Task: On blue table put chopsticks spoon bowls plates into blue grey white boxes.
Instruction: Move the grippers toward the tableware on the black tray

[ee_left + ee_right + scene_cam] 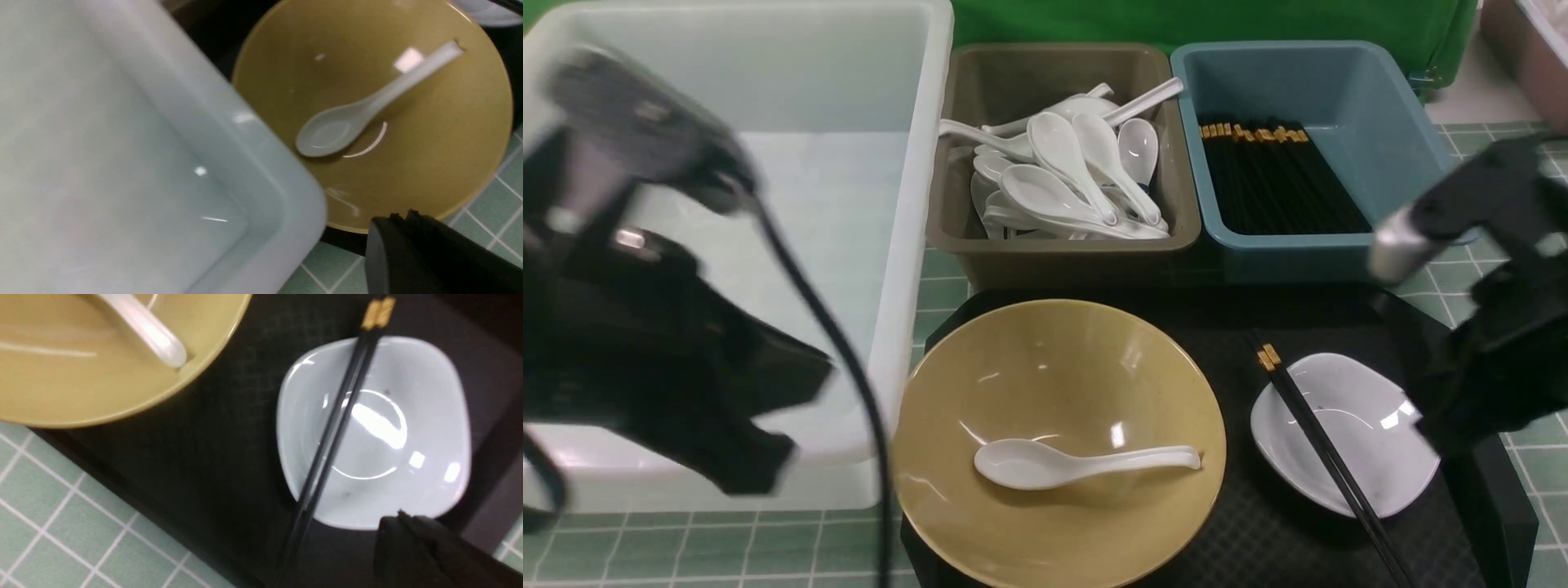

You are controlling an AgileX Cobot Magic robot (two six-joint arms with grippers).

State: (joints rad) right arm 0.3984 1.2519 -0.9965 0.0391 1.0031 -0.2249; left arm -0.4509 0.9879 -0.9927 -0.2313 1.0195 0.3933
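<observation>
A yellow bowl (1045,367) holds a white spoon (1078,464). To its right, black chopsticks (1327,457) lie across a small white plate (1372,457). My left gripper (760,469) hangs shut and empty over the white box's (907,245) near corner, left of the bowl. In the left wrist view its tips (402,215) sit at the bowl's rim (429,163), short of the spoon (359,116). My right gripper (1445,433) is shut and empty at the plate's right edge. Its tips (402,516) are beside the plate (425,416), apart from the chopsticks (335,428).
A grey box (1062,257) holding several white spoons and a blue box (1347,90) holding black chopsticks stand behind the bowl. Bowl and plate rest on a black mat (1241,539) over a green tiled cloth (686,555). A further bin (1527,49) shows at the far right.
</observation>
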